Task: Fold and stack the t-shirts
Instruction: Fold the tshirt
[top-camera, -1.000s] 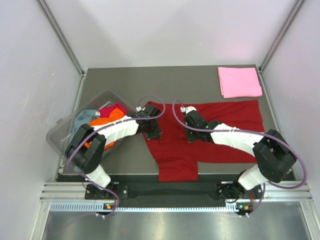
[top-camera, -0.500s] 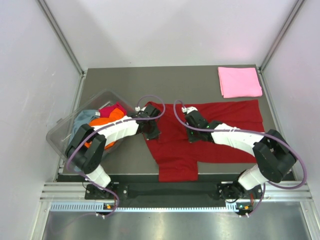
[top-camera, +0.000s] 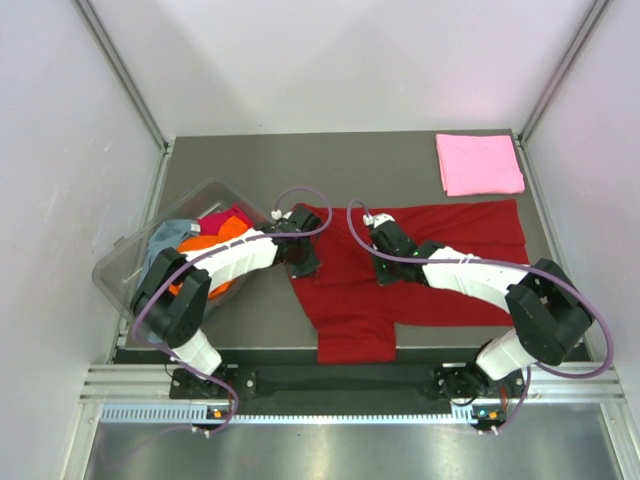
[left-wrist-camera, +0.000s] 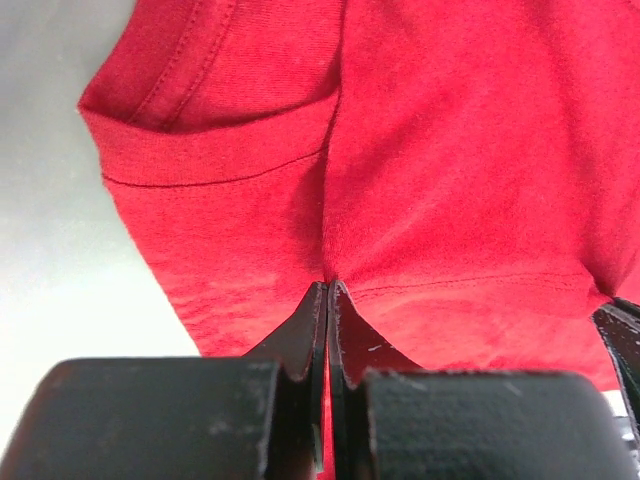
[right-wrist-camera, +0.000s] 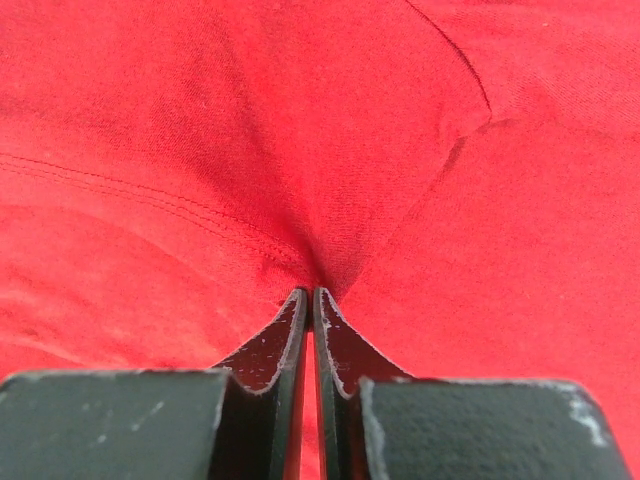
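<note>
A dark red t-shirt (top-camera: 455, 232) lies spread across the middle and right of the table, one part hanging toward the front edge. My left gripper (top-camera: 303, 258) sits at its left edge, jaws shut and pinching a fold of the red cloth (left-wrist-camera: 450, 150) by a hem. My right gripper (top-camera: 385, 270) rests on the middle of the shirt, also shut on a pinched ridge of red cloth (right-wrist-camera: 200, 120). A light pink t-shirt (top-camera: 478, 163) lies folded at the far right corner. Orange, grey-blue and magenta t-shirts (top-camera: 205, 240) are bunched in the tub.
A clear plastic tub (top-camera: 120, 265) stands tilted at the left edge of the dark grey table (top-camera: 350, 160). White walls and metal rails close in the table on three sides. Cables loop above both wrists.
My left gripper has shifted slightly away from the front edge, still holding the shirt's left edge. The right gripper has barely moved.
</note>
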